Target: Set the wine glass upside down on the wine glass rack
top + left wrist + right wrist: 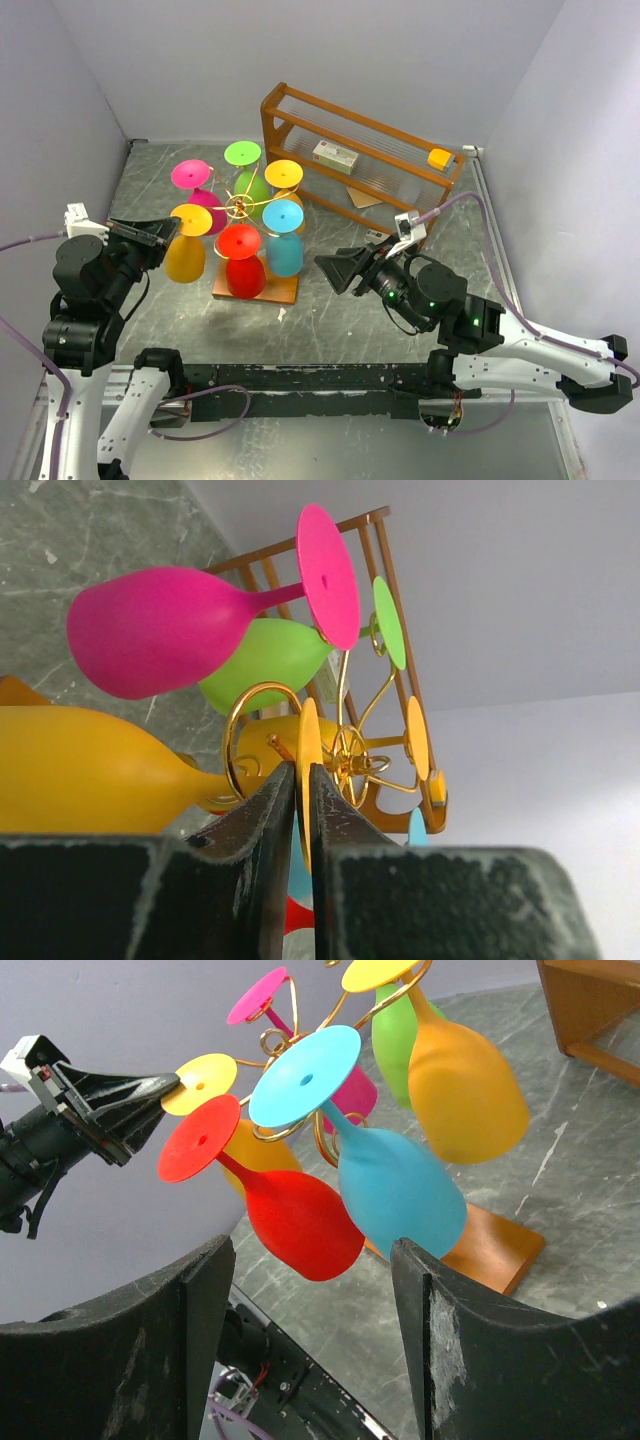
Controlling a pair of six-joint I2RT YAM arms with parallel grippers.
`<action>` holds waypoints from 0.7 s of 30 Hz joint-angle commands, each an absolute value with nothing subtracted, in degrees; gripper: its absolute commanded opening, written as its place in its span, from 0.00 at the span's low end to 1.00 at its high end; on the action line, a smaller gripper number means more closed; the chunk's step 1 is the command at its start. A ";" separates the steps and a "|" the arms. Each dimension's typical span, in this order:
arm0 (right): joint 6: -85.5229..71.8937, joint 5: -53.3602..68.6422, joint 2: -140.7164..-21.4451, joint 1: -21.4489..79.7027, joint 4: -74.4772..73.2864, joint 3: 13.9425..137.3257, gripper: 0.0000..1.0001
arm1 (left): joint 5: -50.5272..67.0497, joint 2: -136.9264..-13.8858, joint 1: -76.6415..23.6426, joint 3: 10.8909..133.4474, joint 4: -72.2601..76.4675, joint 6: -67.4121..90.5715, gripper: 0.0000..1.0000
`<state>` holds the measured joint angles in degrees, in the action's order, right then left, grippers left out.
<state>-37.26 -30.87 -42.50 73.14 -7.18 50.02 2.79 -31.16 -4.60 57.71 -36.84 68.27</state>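
Observation:
The yellow wine glass [186, 256] hangs upside down on the left arm of the gold wire wine glass rack [240, 207], its foot disc [308, 770] on top. My left gripper [172, 232] reaches in from the left. Its jaws [302, 772] stand nearly closed, pinching the edge of that foot disc. The stem sits inside a curled gold loop [240, 730]. In the right wrist view the left gripper [135, 1095] touches the yellow foot [200, 1084]. My right gripper [336, 270] hovers to the right of the rack, open and holding nothing [312, 1248].
Pink [205, 205], green [250, 185], orange [286, 180], blue [284, 245] and red [244, 268] glasses hang inverted on the rack, which stands on a wooden base [285, 291]. A brown wooden shelf [300, 105] behind holds a white box [335, 156] and a yellow block [438, 158].

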 commanded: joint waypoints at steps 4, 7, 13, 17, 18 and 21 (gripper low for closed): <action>-37.61 -31.77 -41.47 73.21 -6.59 49.08 0.64 | 4.79 -31.64 -4.69 60.18 -39.26 64.81 0.20; -37.79 -31.74 -41.21 73.27 -6.55 48.93 0.64 | 5.80 -31.88 -4.66 59.47 -39.64 64.56 0.20; -37.97 -31.88 -40.56 73.18 -6.77 48.68 0.64 | 5.99 -32.09 -4.69 59.69 -41.82 63.12 0.22; -37.89 -31.90 -40.35 73.16 -6.65 48.66 0.64 | 6.29 -32.52 -4.67 60.75 -42.91 60.84 0.27; -37.88 -31.83 -40.39 73.19 -6.60 48.57 0.64 | 6.69 -32.86 -4.66 61.14 -43.30 60.32 0.27; -37.84 -31.82 -40.53 73.19 -6.42 48.60 0.64 | 7.77 -34.09 -4.66 62.18 -44.58 58.84 0.29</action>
